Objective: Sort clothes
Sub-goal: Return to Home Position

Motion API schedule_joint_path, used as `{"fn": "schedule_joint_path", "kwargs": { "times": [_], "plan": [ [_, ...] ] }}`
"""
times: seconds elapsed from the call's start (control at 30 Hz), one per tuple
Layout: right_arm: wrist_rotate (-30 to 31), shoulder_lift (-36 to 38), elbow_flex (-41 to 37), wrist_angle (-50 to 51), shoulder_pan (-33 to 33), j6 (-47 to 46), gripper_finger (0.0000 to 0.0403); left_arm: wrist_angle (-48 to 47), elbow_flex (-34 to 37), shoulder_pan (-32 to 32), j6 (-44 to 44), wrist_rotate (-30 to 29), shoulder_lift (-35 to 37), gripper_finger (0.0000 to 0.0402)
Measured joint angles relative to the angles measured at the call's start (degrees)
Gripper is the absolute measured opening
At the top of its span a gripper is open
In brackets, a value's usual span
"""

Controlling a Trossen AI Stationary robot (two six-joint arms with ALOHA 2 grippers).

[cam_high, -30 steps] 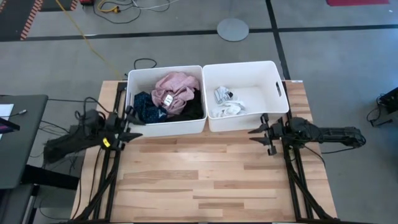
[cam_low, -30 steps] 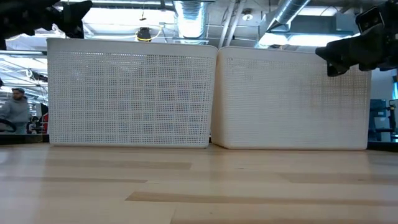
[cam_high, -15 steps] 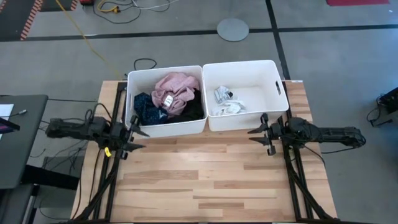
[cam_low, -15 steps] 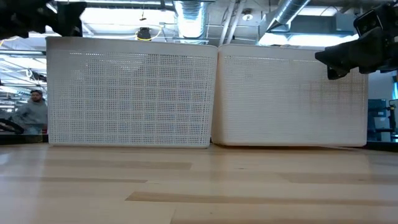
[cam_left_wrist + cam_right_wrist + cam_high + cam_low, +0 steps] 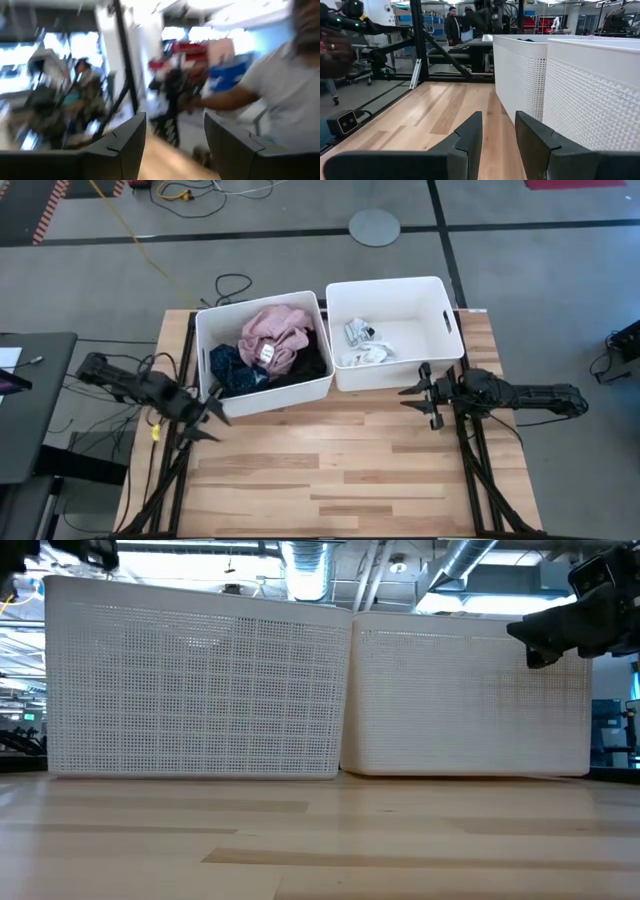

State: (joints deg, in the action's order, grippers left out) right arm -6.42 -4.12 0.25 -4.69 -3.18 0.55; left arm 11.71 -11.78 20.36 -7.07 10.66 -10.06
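Observation:
The left white bin (image 5: 205, 340) stands askew on the table and holds a pink garment (image 5: 272, 328), a dark navy patterned one (image 5: 226, 370) and a black one (image 5: 312, 360). No blue plaid garment shows. The right white bin (image 5: 440, 310) holds small white and grey socks (image 5: 362, 346). My left gripper (image 5: 208, 412) is open and empty at the left bin's near left corner (image 5: 211, 411); its open fingers show in the left wrist view (image 5: 175, 145). My right gripper (image 5: 424, 396) is open and empty, just near of the right bin; it shows in its wrist view (image 5: 498, 135). My left gripper stands right at the left bin's near left corner (image 5: 211, 411); I cannot tell whether a finger touches the bin's wall. Nothing lies between its fingers in the left wrist view.
The two bins stand side by side at the table's far edge and fill the low view (image 5: 195, 680). The bare wooden tabletop (image 5: 330, 460) stretches from the bins to the near edge. People show in the room beyond, in both wrist views.
My left gripper has swung toward the table's near edge and turned slantwise. The left bin has turned about: its left end has slid toward the near edge while its right end has stayed beside the right bin. My right arm has kept still.

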Motion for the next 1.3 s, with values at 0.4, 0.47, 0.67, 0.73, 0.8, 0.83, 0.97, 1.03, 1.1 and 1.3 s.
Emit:
{"fn": "schedule_joint_path", "kwargs": {
  "times": [0.4, 0.47, 0.67, 0.73, 0.8, 0.83, 0.97, 1.03, 1.1, 1.3],
  "plan": [
    [-0.17, 0.0, 0.0, 0.03, 0.02, -0.56, 0.0132, 0.57, -1.05, 3.46, 10.48, 13.14, -3.71, 0.0196],
    [-0.17, 0.0, 0.0, 0.01, 0.02, -0.56, 0.0132, 0.63, -0.47, 4.92, 11.94, 13.38, -5.55, 0.0196],
    [-0.17, 0.0, 0.0, 0.0, 0.02, -0.67, 0.0132, 1.09, -0.16, 9.27, 10.18, 11.44, -12.82, 0.0196],
    [-0.17, 0.0, 0.0, 0.06, 0.02, -0.69, 0.0132, 0.82, -0.04, 10.42, 7.92, 7.99, -14.97, 0.0196],
    [-0.17, 0.0, 0.0, 0.22, 0.02, -0.69, 0.0132, 3.73, 1.33, 11.15, 6.91, 5.39, -17.03, 0.0196],
    [-0.18, 0.0, 0.0, 0.41, 0.02, -0.68, 0.0132, 5.92, 2.39, 11.24, 6.86, 5.21, -17.86, 0.0196],
    [-0.28, 0.02, 0.0, 1.3, 0.03, -1.37, 0.0132, 13.74, 7.22, 11.24, 9.64, 4.03, -18.89, 0.0196],
    [-0.41, 0.02, 0.0, 1.86, 0.04, -1.67, 0.0132, 13.5, 9.36, 10.85, 10.76, 2.59, -18.26, 0.0196],
    [-0.37, 0.0, 0.0, 1.87, 0.04, -1.74, 0.0132, 11.89, 10.45, 9.7, 12.0, 1.62, -16.93, 0.0196],
    [-0.33, 0.02, 0.0, 1.92, 0.04, -1.8, 0.0132, 4.28, 11.02, 5.41, 12.98, 1.69, -10.64, 0.0196]
  ]
}}
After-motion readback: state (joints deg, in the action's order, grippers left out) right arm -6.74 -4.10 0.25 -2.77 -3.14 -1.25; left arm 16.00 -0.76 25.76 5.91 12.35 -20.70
